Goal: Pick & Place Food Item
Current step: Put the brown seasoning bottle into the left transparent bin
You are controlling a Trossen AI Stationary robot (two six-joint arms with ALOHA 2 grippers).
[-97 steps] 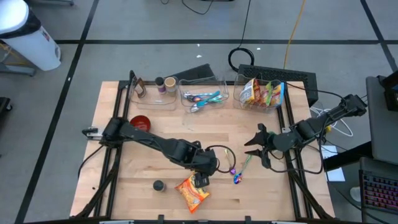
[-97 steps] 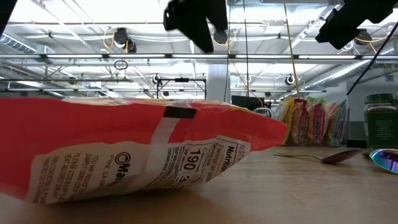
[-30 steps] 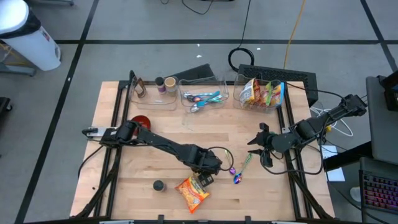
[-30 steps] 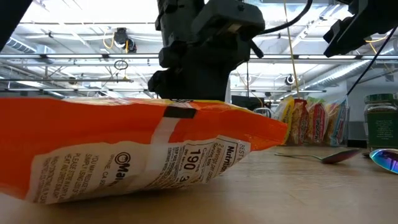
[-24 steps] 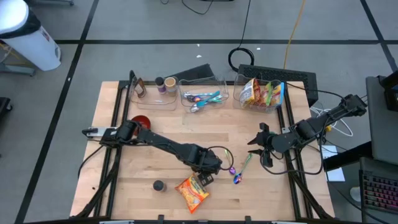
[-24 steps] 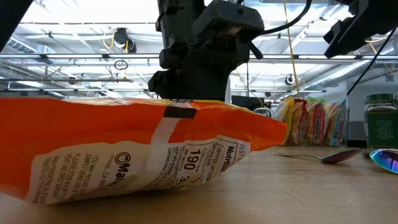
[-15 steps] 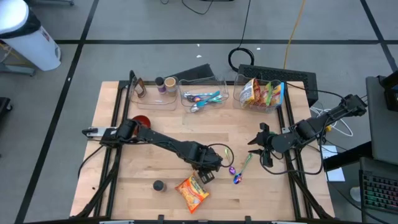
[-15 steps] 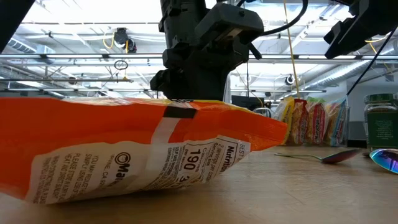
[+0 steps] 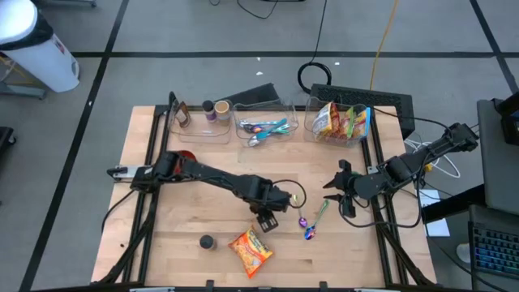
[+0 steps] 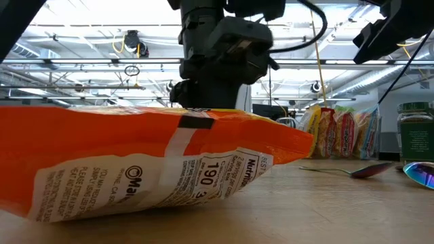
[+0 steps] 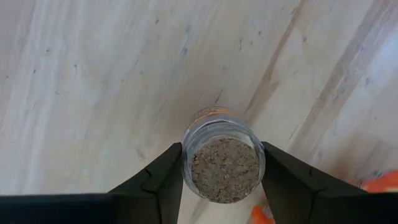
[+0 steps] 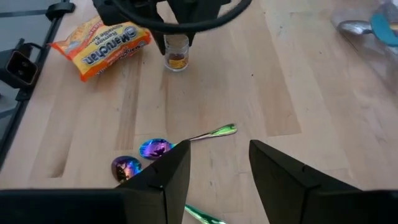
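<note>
Jar of brown spice is what my left gripper holds: one dark finger presses each side of its corked glass mouth, and it stands upright on the table near the middle. Just beside it lies an orange noodle packet, toward the front edge. My right gripper hangs over the right side of the table with its fingers spread and nothing between them, well apart from the jar. Two iridescent spoons lie on the wood near it. Clear bins line the back edge.
</note>
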